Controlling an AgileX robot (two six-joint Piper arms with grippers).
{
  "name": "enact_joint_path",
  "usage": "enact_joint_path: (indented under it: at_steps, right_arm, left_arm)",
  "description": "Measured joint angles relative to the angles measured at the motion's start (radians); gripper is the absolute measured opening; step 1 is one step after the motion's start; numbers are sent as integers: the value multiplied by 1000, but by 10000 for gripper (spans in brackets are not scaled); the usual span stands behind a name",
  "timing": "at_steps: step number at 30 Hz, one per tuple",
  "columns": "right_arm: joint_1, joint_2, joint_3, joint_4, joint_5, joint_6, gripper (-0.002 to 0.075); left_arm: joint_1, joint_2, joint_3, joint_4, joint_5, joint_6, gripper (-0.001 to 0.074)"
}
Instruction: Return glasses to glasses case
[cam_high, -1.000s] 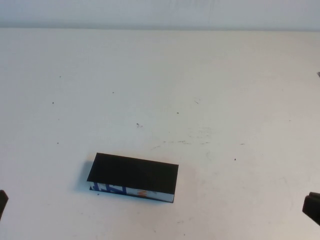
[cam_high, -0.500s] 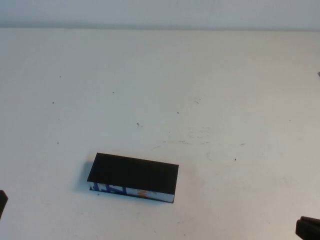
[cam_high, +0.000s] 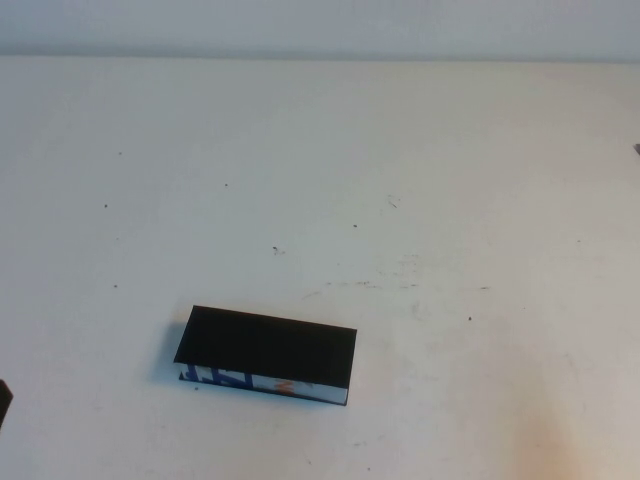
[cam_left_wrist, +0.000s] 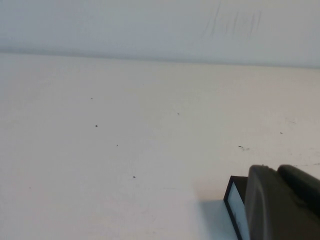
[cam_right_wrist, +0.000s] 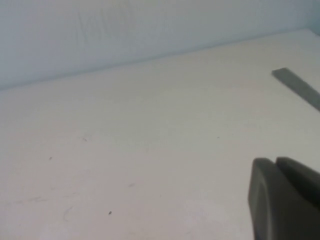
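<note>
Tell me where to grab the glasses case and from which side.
Take the glasses case from above, mid-length, across its narrow width: it lies flat and shut, with both long sides free. The left pincer, low at the near left, sits closer; the right pincer shows only in its wrist view.

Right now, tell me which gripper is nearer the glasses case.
Left. The left gripper sits beside the glasses case at the table's near-left edge; the right gripper is away over bare table, case not visible there.
</note>
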Motion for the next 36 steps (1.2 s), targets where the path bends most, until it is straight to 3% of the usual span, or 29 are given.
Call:
enact_joint_path:
  at_steps: [5,21,36]
  right_arm:
    - [-59,-128,27,3,53,0,-14]
    - [-61,-133,73,-3,205,-55,-14]
    - [-61,-133,73,-1,212,-55,-14]
  left_arm:
    - [0,0,0,0,-3,0,-1]
    - [0,0,0,0,-20,0,-1]
    - [0,0,0,0,-22,0,-1]
